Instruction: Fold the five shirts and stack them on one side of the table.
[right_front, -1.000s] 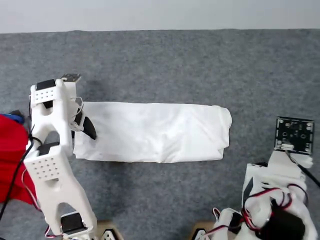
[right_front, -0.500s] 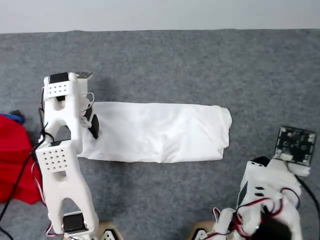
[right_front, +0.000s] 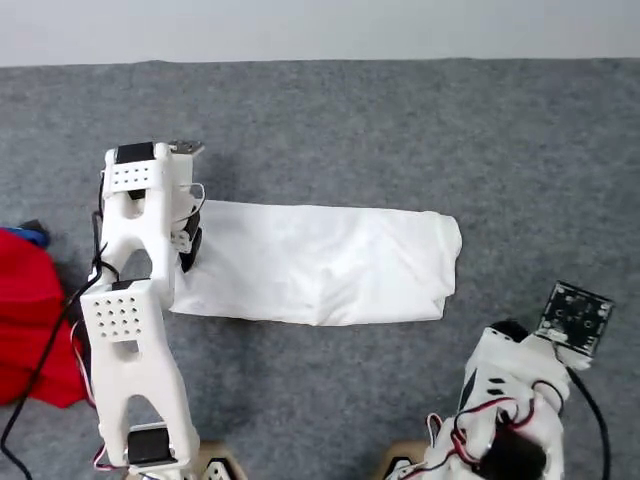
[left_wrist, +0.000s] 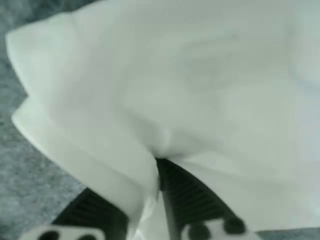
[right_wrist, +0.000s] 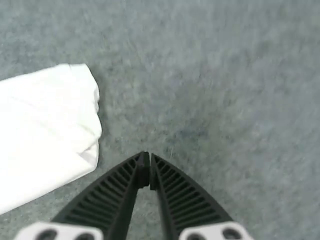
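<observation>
A white shirt (right_front: 320, 262), folded into a long strip, lies across the middle of the grey table. At its left end my left gripper (right_front: 186, 250) is shut on the cloth; the left wrist view has the white shirt (left_wrist: 200, 85) bunched over the black fingers (left_wrist: 187, 200). My right arm stands at the front right, drawn back from the shirt. Its gripper (right_wrist: 149, 172) is shut on nothing above bare table, and the white shirt's (right_wrist: 45, 130) right end lies just off to one side of it.
A red garment (right_front: 28, 320) is heaped at the left edge beside the left arm's base. The grey table (right_front: 400, 130) runs back to a pale wall.
The left gripper has closed on the shirt's left end. The right arm has lowered its gripper.
</observation>
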